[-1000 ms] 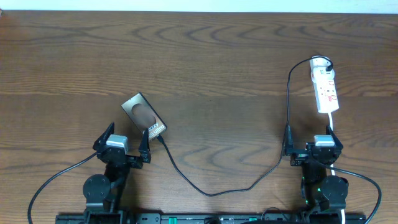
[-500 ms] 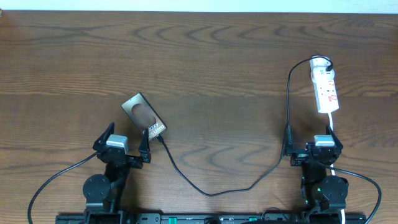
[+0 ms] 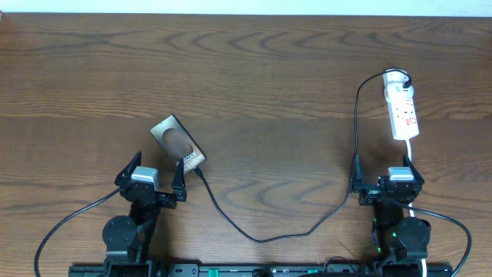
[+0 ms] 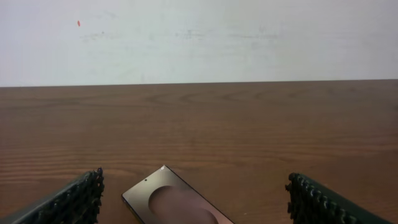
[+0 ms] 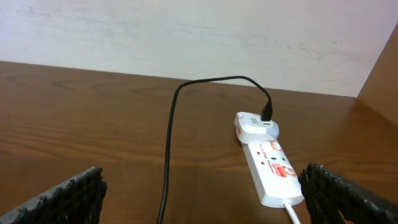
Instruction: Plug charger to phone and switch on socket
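Note:
The phone (image 3: 177, 142) lies face up at a slant on the table, just ahead of my left gripper (image 3: 151, 178); it also shows in the left wrist view (image 4: 174, 202). The thin black charger cable (image 3: 265, 235) runs from the phone's near end in a loop across the table up to the white plug (image 3: 397, 78) at the far end of the socket (image 3: 403, 108). The socket (image 5: 270, 168) lies ahead and right of my right gripper (image 3: 390, 183). Both grippers are open and empty, held well above the table near its front.
A white cord (image 3: 412, 154) leaves the socket's near end and passes beside my right gripper. Thicker black robot cables (image 3: 69, 223) trail at the front edge. A wall stands behind the table's far edge (image 4: 199, 84).

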You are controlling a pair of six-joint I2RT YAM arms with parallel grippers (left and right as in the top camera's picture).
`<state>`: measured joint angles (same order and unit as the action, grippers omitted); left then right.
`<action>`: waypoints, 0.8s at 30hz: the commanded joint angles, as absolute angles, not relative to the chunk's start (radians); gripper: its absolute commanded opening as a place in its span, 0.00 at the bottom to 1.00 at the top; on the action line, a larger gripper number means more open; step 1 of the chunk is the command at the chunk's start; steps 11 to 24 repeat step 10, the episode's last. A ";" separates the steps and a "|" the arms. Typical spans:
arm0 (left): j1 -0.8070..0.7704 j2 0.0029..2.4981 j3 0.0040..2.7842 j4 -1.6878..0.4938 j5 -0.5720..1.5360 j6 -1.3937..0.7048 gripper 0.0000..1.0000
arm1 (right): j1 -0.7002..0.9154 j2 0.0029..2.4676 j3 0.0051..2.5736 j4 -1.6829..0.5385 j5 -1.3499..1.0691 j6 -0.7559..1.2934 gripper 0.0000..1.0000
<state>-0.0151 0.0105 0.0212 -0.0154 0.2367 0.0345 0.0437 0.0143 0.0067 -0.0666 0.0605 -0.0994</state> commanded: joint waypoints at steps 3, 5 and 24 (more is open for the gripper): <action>-0.017 0.004 0.004 -0.051 0.245 0.048 0.93 | 0.051 0.006 0.006 -0.070 0.069 -0.113 0.99; -0.017 0.004 0.004 -0.051 0.245 0.048 0.92 | 0.051 0.006 0.006 -0.070 0.069 -0.113 0.99; -0.017 0.004 0.004 -0.051 0.245 0.048 0.93 | 0.051 0.006 0.006 -0.070 0.069 -0.113 0.99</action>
